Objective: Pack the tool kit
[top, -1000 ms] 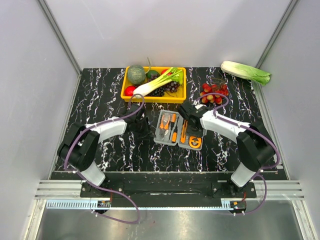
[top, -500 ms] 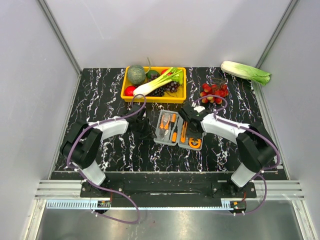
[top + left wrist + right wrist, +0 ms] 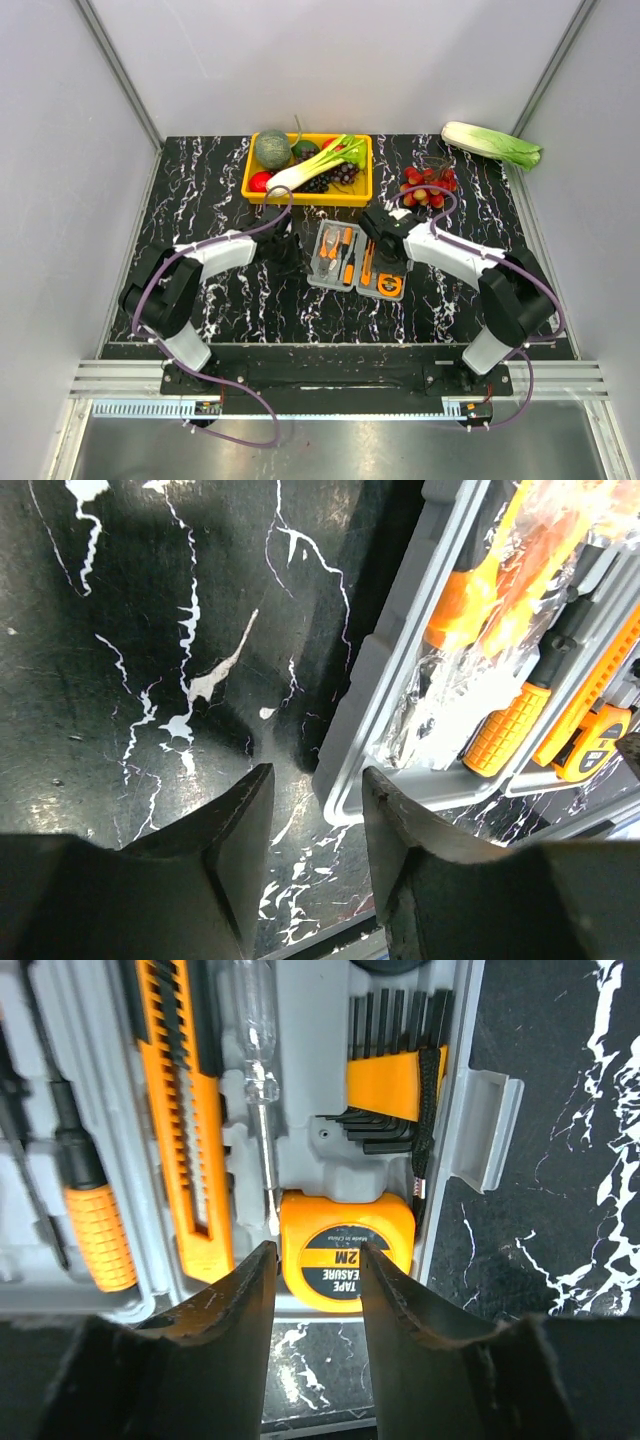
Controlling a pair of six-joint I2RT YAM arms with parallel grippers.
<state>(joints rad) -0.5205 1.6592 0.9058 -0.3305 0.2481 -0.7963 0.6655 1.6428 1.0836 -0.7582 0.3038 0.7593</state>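
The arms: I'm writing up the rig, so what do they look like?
Both the left arm and right arm have white link shells with black joints and bases, and a purple cable looped along each. The fingers are matte black, thick and wedge-shaped.

tool kit (image 3: 357, 260) — table (image 3: 200, 175) centre | tray (image 3: 305, 200) behind it | fruit cluster (image 3: 428, 186) right of tray | cabbage (image 3: 490, 145) — back right

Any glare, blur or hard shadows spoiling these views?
Left wrist: only small glints on the clear plastic wrap over the orange-handled tools in the flat grey plastic case. Right wrist: sharp, label on the yellow tape measure readable. Top external: even light, soft shadows on the black marbled table.
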